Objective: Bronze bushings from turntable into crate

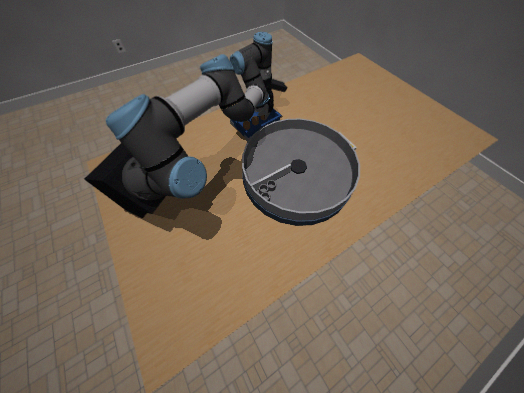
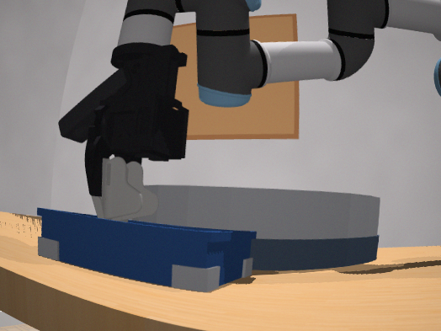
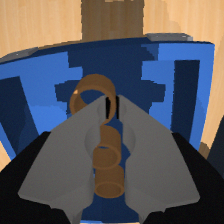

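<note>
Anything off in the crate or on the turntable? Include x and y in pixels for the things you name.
One oddity: the gripper (image 1: 266, 112) (image 2: 119, 218) (image 3: 113, 97) appears to pinch a bronze bushing (image 3: 75, 99) by its wall, so it hangs off to one side over the crate (image 1: 246, 133) (image 2: 126, 242) (image 3: 125, 49). The turntable (image 1: 302, 210) (image 2: 269, 213) looks normal, grey bushings (image 1: 271, 181) grouped beside the divider (image 1: 272, 174).

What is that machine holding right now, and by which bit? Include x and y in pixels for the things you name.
A bronze bushing (image 3: 92, 81): the gripper (image 1: 264, 117) (image 2: 115, 218) (image 3: 113, 97) pinches one side of its wall, near the rim.

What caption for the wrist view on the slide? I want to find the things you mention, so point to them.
Wrist view: end effector (image 1: 266, 114) (image 2: 122, 219) (image 3: 113, 97) pinching a bronze bushing (image 3: 75, 104) by its wall over the blue crate (image 1: 246, 133) (image 2: 135, 247) (image 3: 197, 46), two more bushings (image 3: 109, 176) below.
</note>
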Robot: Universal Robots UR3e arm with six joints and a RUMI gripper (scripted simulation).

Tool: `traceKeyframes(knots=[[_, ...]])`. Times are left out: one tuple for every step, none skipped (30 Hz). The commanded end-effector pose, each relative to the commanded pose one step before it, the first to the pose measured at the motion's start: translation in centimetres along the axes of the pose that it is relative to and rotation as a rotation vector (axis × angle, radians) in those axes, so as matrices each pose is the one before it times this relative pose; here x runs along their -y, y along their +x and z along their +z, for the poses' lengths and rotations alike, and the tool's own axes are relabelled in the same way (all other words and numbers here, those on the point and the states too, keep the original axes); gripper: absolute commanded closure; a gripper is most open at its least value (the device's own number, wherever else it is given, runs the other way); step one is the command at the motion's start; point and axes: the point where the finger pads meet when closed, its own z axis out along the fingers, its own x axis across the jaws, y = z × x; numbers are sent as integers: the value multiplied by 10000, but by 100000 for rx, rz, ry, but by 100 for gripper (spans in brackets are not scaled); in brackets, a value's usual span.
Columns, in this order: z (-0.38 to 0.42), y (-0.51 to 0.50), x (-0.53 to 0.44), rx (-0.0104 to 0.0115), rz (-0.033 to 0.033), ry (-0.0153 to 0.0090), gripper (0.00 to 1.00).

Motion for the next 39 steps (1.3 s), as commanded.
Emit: traceKeyframes(knots=[[-1186, -179, 721, 116, 76, 221, 100], [0, 0, 0, 0, 0, 0, 100], [0, 0, 0, 0, 0, 0, 100], [0, 0, 0, 0, 0, 0, 100], [0, 0, 0, 0, 0, 0, 100], [0, 0, 0, 0, 0, 0, 100], [0, 0, 0, 0, 0, 0, 100], [0, 0, 0, 0, 0, 0, 100], [0, 0, 0, 0, 0, 0, 100], [0, 0, 0, 0, 0, 0, 100], [0, 0, 0, 0, 0, 0, 100], [0, 0, 0, 0, 0, 0, 100], [0, 0, 0, 0, 0, 0, 100], [0, 0, 0, 0, 0, 0, 100], [0, 0, 0, 0, 0, 0, 100], [0, 0, 0, 0, 0, 0, 100], [0, 0, 0, 0, 0, 0, 100], [0, 0, 0, 0, 0, 0, 100], [0, 0, 0, 0, 0, 0, 100], [0, 0, 0, 0, 0, 0, 100], [0, 0, 0, 0, 0, 0, 100], [0, 0, 0, 0, 0, 0, 94], [0, 0, 0, 0, 0, 0, 94], [0, 0, 0, 0, 0, 0, 94], [0, 0, 0, 0, 0, 0, 94], [0, 0, 0, 0, 0, 0, 94], [0, 0, 0, 0, 0, 0, 94], [0, 0, 0, 0, 0, 0, 94], [0, 0, 0, 0, 0, 0, 94], [0, 0, 0, 0, 0, 0, 94], [0, 0, 0, 0, 0, 0, 94], [0, 0, 0, 0, 0, 0, 94], [0, 0, 0, 0, 0, 0, 94], [0, 0, 0, 0, 0, 0, 94], [0, 0, 0, 0, 0, 0, 94], [0, 0, 0, 0, 0, 0, 94], [0, 0, 0, 0, 0, 0, 94], [0, 0, 0, 0, 0, 0, 94], [0, 0, 0, 0, 0, 0, 94]])
